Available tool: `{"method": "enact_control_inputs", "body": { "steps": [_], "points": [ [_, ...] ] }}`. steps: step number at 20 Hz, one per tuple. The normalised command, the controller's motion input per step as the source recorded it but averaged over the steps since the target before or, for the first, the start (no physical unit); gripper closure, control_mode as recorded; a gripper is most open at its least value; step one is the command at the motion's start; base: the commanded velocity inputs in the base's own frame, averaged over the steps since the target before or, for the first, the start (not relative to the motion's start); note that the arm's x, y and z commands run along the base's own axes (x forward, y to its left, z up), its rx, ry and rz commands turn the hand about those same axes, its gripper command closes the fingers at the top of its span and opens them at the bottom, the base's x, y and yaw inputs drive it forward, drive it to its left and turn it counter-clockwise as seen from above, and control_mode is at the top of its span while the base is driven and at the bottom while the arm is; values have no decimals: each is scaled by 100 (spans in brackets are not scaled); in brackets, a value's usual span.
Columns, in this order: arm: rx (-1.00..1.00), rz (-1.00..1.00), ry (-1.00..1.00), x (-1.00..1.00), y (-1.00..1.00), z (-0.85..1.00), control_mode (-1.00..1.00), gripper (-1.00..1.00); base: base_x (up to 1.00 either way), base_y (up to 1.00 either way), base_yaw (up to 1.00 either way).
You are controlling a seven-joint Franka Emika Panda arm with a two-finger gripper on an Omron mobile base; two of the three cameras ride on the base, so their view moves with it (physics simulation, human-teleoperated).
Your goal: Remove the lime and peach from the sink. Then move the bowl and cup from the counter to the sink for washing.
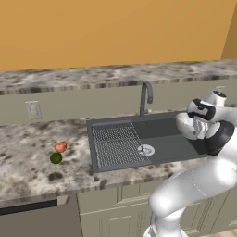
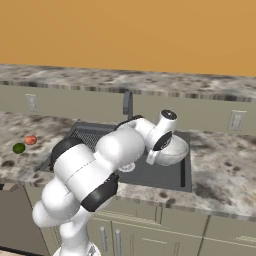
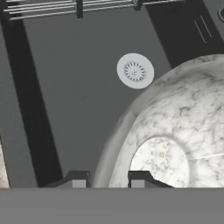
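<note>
Gripped by its rim: the bowl (image 3: pixel 175 144), pinched between the narrowly set fingers of the end effector (image 3: pixel 108 178), one fingertip outside the wall and one inside. Held tilted above the right part of the sink (image 1: pixel 162 150), with the basin floor and the silver drain (image 3: pixel 135 70) below it in the hand view.

Main risk, as a judgement: slipping. Only a thin edge grip on a wide, heavy-looking bowl hanging off to one side, so any quick swing or early release could let it rotate out and drop hard, or clip the sink's right wall at about 3 o'clock. Also a chance of catching the faucet (image 1: pixel 146 97) at 12 o'clock of the basin if carried too far back.

Lime (image 1: pixel 56 158) and peach (image 1: pixel 60 147) already out on the bench (image 1: pixel 28 152), just beside each other, at 9 o'clock from the sink. Cup not located here.

From the hand view: the rim pinch itself and the speckled inside of the bowl. From the left base view: both fruits, the ribbed drainer (image 1: pixel 115 146) and the faucet. From the right base view: the bowl's height over the basin, with the arm hiding much of the sink.
</note>
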Motion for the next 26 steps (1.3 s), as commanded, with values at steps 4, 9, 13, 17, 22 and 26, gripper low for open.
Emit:
{"method": "enact_control_inputs", "body": {
  "steps": [4, 9, 13, 17, 22, 26],
  "points": [
    [0, 4, 3, 21, 13, -17, -100, 100, 0, 0, 0],
    [0, 2, 4, 23, 10, -17, -100, 100, 0, 0, 0],
    [0, 1, 2, 25, 13, -20, -100, 100, 0, 0, 0],
    [0, 0, 2, 23, 1, -21, -100, 100, 0, 0, 0],
    [0, 0, 0, 20, 0, -23, -100, 100, 0, 0, 0],
    [0, 0, 0, 27, 0, -17, -100, 100, 0, 0, 0]
  ]
}}
